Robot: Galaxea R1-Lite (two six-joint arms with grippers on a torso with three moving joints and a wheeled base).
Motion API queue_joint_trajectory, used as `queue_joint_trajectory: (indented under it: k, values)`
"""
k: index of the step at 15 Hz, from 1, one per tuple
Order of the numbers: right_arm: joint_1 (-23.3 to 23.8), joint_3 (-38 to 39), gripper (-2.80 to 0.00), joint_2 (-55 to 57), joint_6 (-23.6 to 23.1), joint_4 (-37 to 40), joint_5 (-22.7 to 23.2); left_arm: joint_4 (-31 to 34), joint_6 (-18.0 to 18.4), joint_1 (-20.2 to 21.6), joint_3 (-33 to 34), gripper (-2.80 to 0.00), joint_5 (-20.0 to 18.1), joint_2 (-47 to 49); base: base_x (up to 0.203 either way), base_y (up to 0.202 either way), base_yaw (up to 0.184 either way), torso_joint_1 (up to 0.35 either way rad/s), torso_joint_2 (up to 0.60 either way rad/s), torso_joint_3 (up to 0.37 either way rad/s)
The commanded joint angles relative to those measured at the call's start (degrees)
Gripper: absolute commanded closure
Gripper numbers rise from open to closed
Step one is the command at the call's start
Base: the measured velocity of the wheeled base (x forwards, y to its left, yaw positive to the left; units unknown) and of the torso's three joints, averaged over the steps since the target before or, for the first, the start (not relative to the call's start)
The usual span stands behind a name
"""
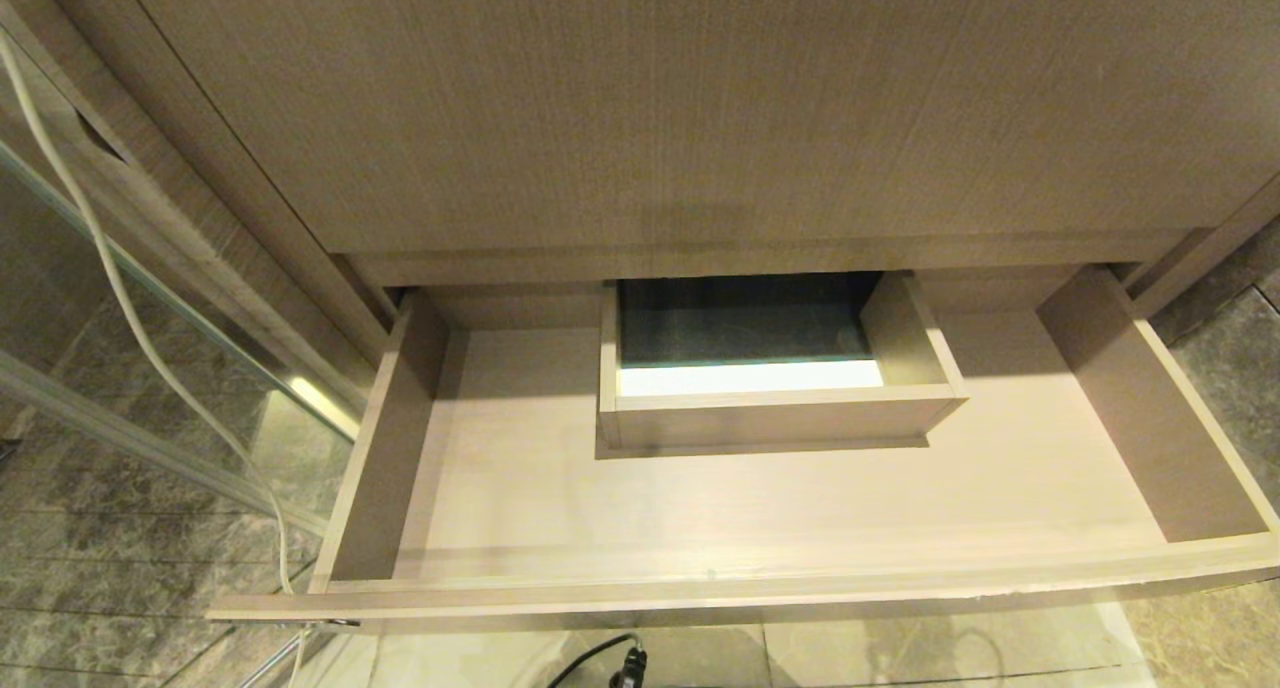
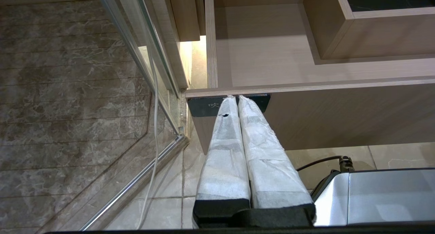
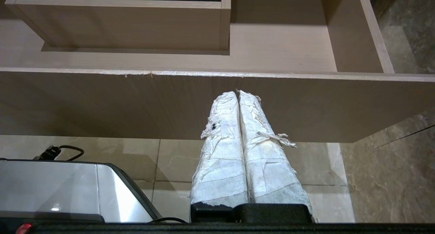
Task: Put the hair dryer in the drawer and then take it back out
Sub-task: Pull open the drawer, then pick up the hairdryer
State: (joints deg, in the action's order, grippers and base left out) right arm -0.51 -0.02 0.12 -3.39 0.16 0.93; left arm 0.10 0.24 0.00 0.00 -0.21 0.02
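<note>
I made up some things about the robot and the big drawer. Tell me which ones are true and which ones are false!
1. The drawer is pulled open. True.
2. The hair dryer is lying inside the drawer. False: no hair dryer shows in any view, and the drawer floor that can be seen is bare.
3. The right gripper has its fingers pressed together. True.
4. The left gripper is holding a white cord. False: its fingers are shut on nothing, just in front of the black label on the drawer front.
5. A boxed cut-out sits in the middle of the drawer. True.
</note>
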Motion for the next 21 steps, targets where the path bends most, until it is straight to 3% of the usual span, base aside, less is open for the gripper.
queue_joint_trajectory:
  k: [1,13,18,21]
  values:
    - [-0.02,0.11,0.0,-0.12,-0.47,0.28,0.13,-0.01,0.02,0.0,0.09,0.0,0.03,0.06,0.0,0.0,0.0,0.0,0.0,0.0]
    - [-0.02,0.02,0.0,-0.12,-0.21,0.28,0.13,0.04,0.02,0.0,0.03,0.0,0.03,0.06,0.0,0.0,0.0,0.003,-0.01,-0.003]
    - [-0.02,0.02,0.0,-0.12,-0.31,0.28,0.13,0.07,0.02,0.0,0.06,0.0,0.03,0.06,0.0,0.0,0.0,0.225,-0.13,-0.117]
    - [-0.02,0.02,0.0,-0.12,-0.37,0.26,0.14,0.07,0.02,0.0,0.09,0.0,0.03,0.06,0.0,0.0,0.0,0.201,-0.61,-0.187]
